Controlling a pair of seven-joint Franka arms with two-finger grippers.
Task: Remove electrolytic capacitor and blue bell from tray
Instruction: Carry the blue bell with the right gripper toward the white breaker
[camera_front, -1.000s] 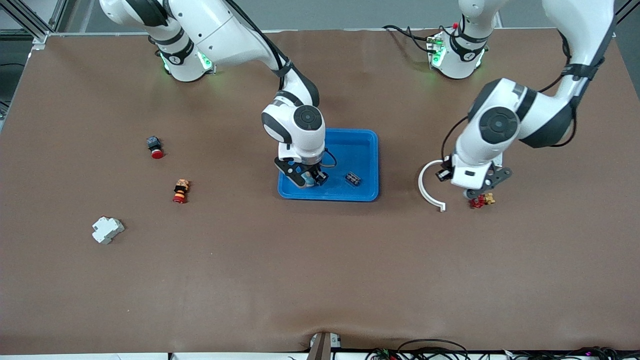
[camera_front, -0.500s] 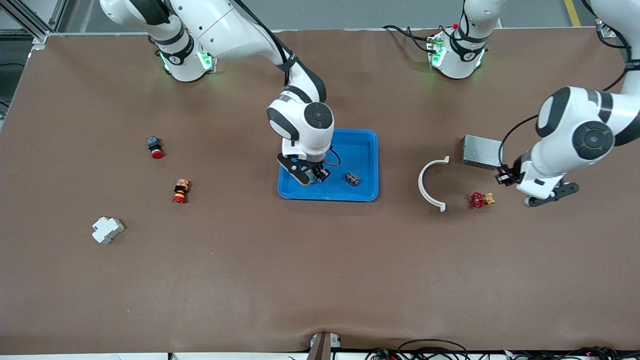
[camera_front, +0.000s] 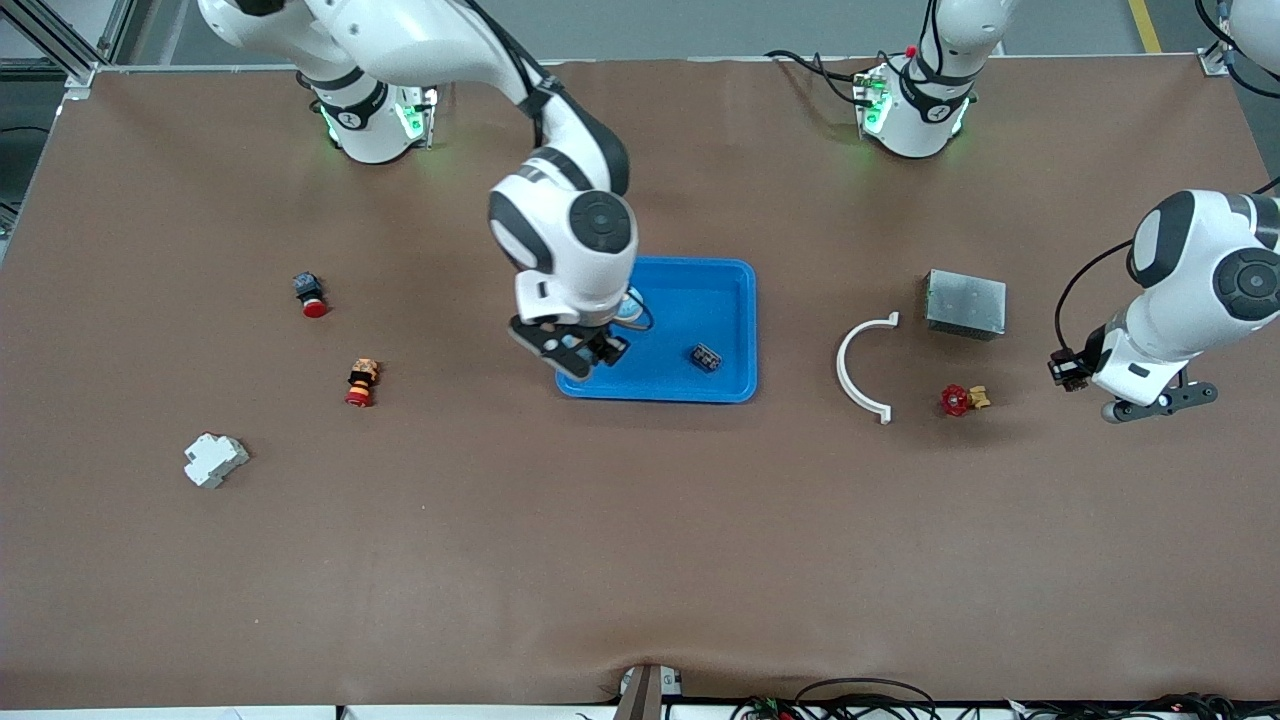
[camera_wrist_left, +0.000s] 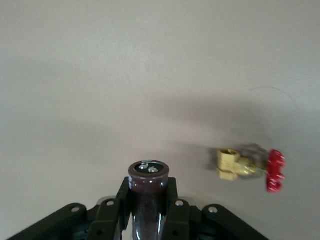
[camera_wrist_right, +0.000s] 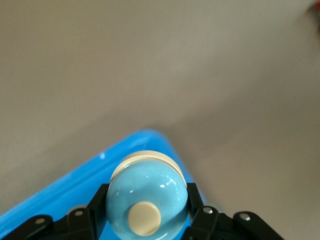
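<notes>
My right gripper (camera_front: 577, 356) is shut on a glossy light-blue bell (camera_wrist_right: 147, 195) with a cream button. It holds the bell over the corner of the blue tray (camera_front: 745, 330) toward the right arm's end; the tray's rim shows in the right wrist view (camera_wrist_right: 75, 192). My left gripper (camera_front: 1158, 402) is shut on a dark brown cylindrical capacitor (camera_wrist_left: 148, 190). It holds the capacitor over bare table toward the left arm's end, beside a red-handled brass valve (camera_front: 958, 400), which also shows in the left wrist view (camera_wrist_left: 250, 167).
A small dark part (camera_front: 706, 357) lies in the tray. A white curved strip (camera_front: 860, 365) and a grey metal box (camera_front: 965, 303) lie near the valve. Toward the right arm's end lie a red button (camera_front: 311, 295), an orange-red button (camera_front: 360, 382) and a white breaker (camera_front: 214, 459).
My left gripper has swung away from the valve toward the left arm's end, still holding the capacitor. My right gripper has shifted with the bell from inside the tray toward its corner.
</notes>
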